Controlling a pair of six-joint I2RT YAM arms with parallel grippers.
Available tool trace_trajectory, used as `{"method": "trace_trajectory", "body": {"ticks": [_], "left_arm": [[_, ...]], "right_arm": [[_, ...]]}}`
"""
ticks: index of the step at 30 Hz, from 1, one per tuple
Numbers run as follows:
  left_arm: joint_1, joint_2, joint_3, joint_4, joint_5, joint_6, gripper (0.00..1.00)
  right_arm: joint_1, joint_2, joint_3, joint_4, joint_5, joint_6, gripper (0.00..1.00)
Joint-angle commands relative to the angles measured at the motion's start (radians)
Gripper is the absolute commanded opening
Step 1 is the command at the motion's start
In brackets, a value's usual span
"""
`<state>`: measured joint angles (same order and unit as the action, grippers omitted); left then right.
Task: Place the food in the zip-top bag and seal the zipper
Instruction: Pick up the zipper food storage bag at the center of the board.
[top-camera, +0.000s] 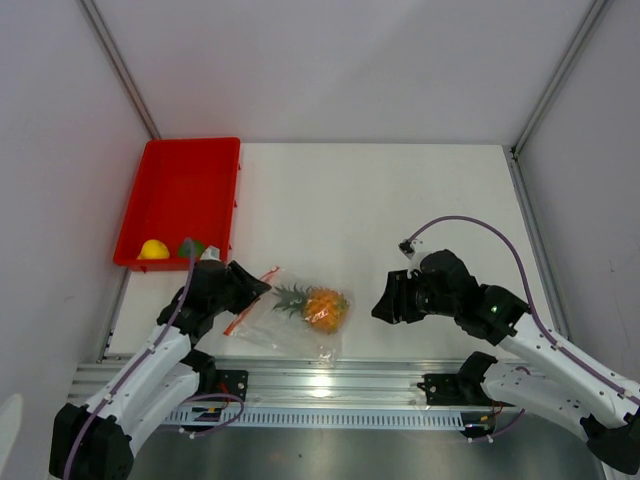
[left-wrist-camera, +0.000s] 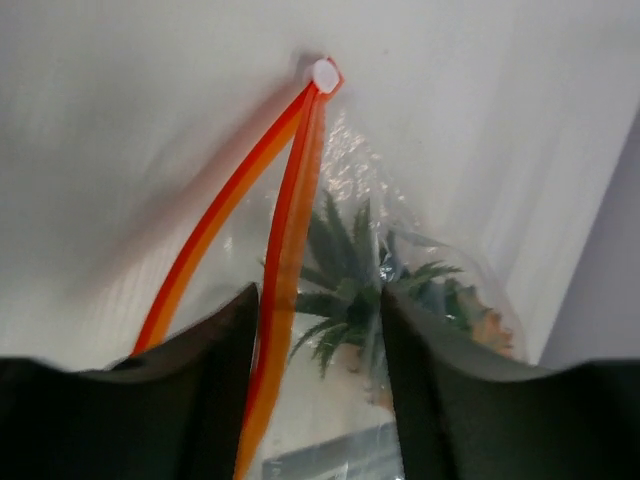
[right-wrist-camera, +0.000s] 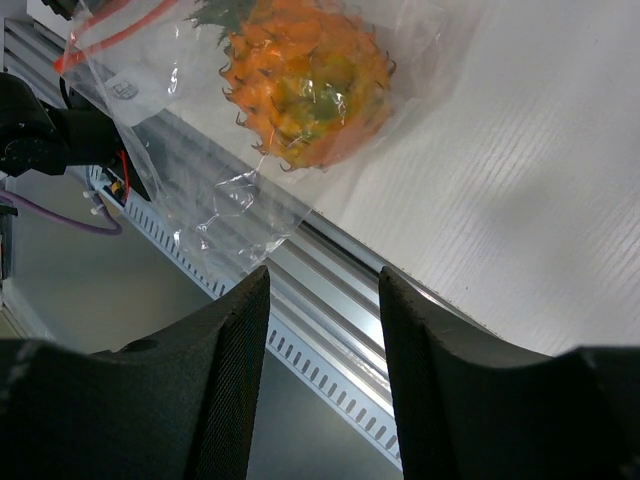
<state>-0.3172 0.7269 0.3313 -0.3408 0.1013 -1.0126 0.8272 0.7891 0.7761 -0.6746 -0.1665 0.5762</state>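
The zip-top bag (top-camera: 275, 328) lies near the table's front edge with the orange pineapple (top-camera: 326, 308) inside, its crown toward the mouth. My left gripper (top-camera: 258, 285) is at that mouth. In the left wrist view the zipper (left-wrist-camera: 285, 260) is parted into two red-orange strips. One strip runs between the left gripper's (left-wrist-camera: 320, 400) spread jaws, close to the left finger (left-wrist-camera: 225, 390), with the green crown (left-wrist-camera: 345, 290) beyond. The yellow fruit (top-camera: 153, 249) and the green fruit (top-camera: 190, 246) rest in the red tray. My right gripper (top-camera: 383, 308) stands open and holds nothing, right of the bag.
The red tray (top-camera: 180, 180) sits at the back left. An aluminium rail (top-camera: 330, 380) runs along the front edge; in the right wrist view the right gripper (right-wrist-camera: 322, 400) hangs over this rail (right-wrist-camera: 340, 300), with the bag's bottom (right-wrist-camera: 215, 200) reaching to it.
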Motion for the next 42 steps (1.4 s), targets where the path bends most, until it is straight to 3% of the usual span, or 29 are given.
{"method": "trace_trajectory", "body": {"ticks": [1, 3, 4, 6, 16, 23, 31, 42], "left_arm": [[0.010, -0.035, -0.006, 0.085, 0.038, 0.009, 0.42], [0.012, -0.064, 0.005, 0.076, 0.026, 0.011, 0.29], [0.012, -0.076, 0.009, 0.069, 0.018, 0.014, 0.15], [0.012, -0.104, 0.031, 0.046, 0.003, 0.025, 0.01], [-0.019, -0.098, 0.225, 0.000, 0.109, 0.163, 0.01], [-0.200, 0.000, 0.409, 0.019, 0.195, 0.325, 0.01], [-0.391, 0.115, 0.528, -0.004, 0.101, 0.424, 0.01], [-0.488, 0.112, 0.537, 0.014, 0.038, 0.447, 0.01]], "right_arm": [[-0.003, -0.001, 0.003, 0.026, -0.002, 0.005, 0.50], [-0.003, -0.001, 0.005, 0.026, -0.001, 0.004, 0.50], [-0.003, -0.001, 0.006, 0.027, -0.002, 0.004, 0.50], [-0.002, 0.005, 0.006, 0.030, -0.005, 0.004, 0.50], [-0.002, 0.068, 0.100, 0.017, -0.010, -0.022, 0.50], [-0.013, 0.186, 0.281, -0.022, -0.004, -0.009, 0.50], [-0.112, 0.415, 0.595, -0.223, -0.016, 0.078, 0.54], [-0.166, 0.553, 0.718, -0.263, -0.122, 0.257, 0.55]]}}
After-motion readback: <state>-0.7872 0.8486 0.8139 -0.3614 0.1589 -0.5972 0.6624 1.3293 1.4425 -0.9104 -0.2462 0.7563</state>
